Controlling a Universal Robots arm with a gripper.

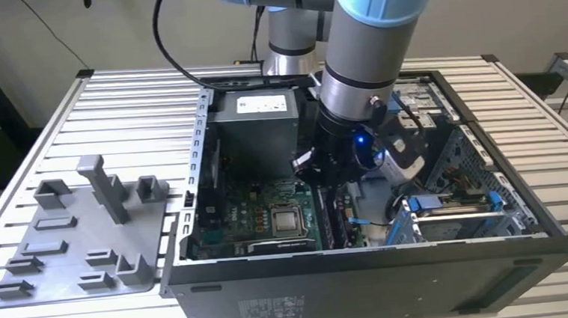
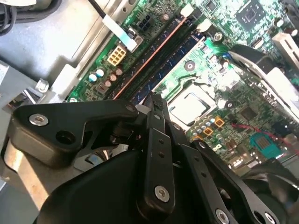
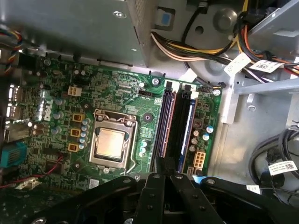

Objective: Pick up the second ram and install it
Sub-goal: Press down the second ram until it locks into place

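Looking through the exterior view first, I see the arm reaching down into the open computer case (image 1: 371, 261) on the slatted worktop (image 1: 120, 95), with the end effector (image 1: 324, 180) low over the green motherboard (image 1: 268, 216); well off to the side of the end effector, outside the case, stands the grey fixture tray (image 1: 75, 252) with its upright posts; neither wrist camera gives me that tray or the worktop.

In both wrist views I get a closer look at what the exterior view shows beside the arm: the long memory slots (image 3: 164, 123) running straight away from the tip of the end effector (image 3: 164, 164), and the processor socket (image 3: 111, 143) to one side of them; the first wrist view adds a bundle of coloured cables (image 3: 196, 46) at the far end of the slots from the end effector; the second wrist view shows a copper-coloured edge along one slot.

The end effector (image 2: 154, 100) hangs just above the near end of the slots; it is closed and grips nothing; the long dark stick I take for the second ram (image 3: 179, 123) lies along the slots just ahead of the tip, though I cannot tell whether it is fully seated.
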